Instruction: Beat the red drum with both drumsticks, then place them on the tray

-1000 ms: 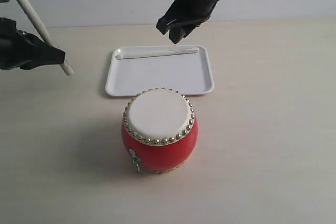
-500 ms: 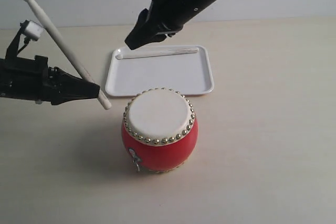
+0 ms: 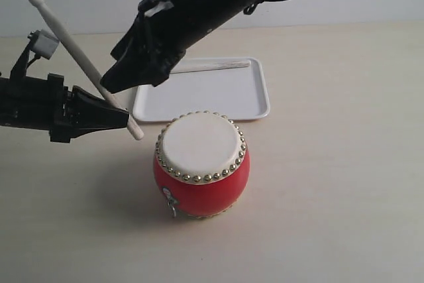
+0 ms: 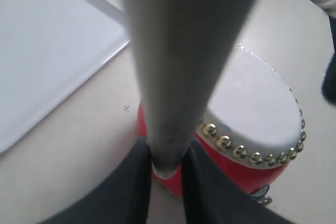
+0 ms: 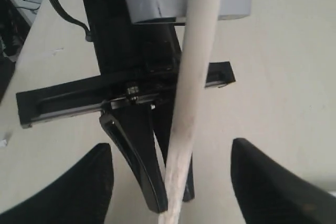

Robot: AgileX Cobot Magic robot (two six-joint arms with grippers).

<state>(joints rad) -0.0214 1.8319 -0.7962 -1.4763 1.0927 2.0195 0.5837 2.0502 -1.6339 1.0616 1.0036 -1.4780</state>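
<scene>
- L gripper [image 3: 114, 117] clamped on drumstick [image 3: 78, 54]; tip up-left, butt beside red drum [image 3: 199, 190];
- R gripper [image 3: 116, 81] jaws apart, straddling that stick above L's grip; tray [image 3: 257, 105] behind drum

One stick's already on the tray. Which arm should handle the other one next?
Right, probably. The right claw, open, has a finger on either side of the raised drumstick, and its arm passes over the tray. The left claw pinches only that stick's butt end.
</scene>
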